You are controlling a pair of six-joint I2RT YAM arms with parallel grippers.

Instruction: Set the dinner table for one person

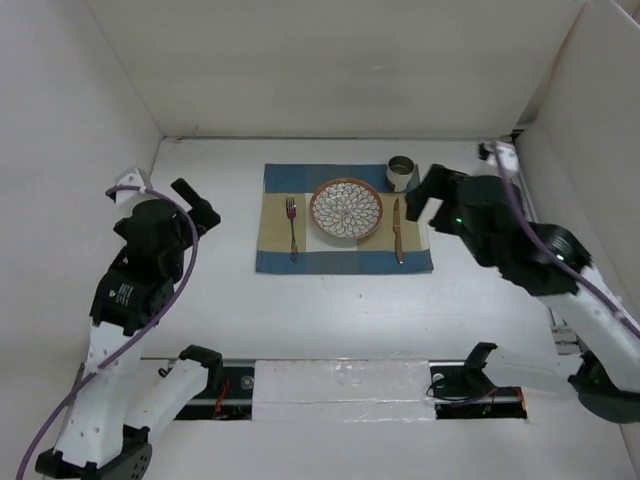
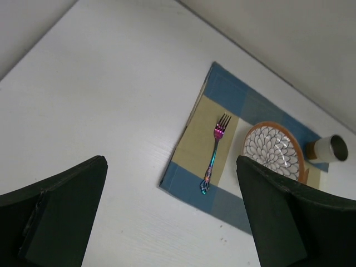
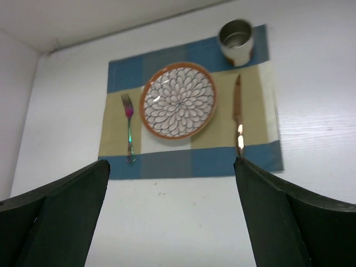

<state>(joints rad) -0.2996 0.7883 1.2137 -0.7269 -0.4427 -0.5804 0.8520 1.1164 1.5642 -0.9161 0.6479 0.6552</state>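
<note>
The dinner table (image 1: 340, 330) is the white surface under both arms, walled by white panels. Ahead of the 2 grippers and between them lies 1 blue-and-tan checked placemat (image 1: 340, 262), flat on the table.

The right gripper (image 3: 171, 162) hangs above the table, just off the mat's right edge, fingers spread wide and holding nothing. Closest to it, to its left, stands 1 metal cup (image 1: 402, 172), upright on the mat's far right corner. Seen from the right wrist, the cup's inside shows only its own grey wall and floor. Just nearer than the cup lies 1 knife (image 1: 398, 231), lengthwise, tip pointing away from the arms.

Further left of that gripper, at the mat's middle, sits 1 round plate (image 1: 346, 209) with an orange rim and a white petal pattern, its whole face showing.

The left gripper (image 2: 171, 161) hovers well to the left of the mat, also spread apart and holding nothing. The nearest piece to its right is 1 iridescent fork (image 1: 292, 226), tines pointing away, lying beside the plate without touching it.
</note>
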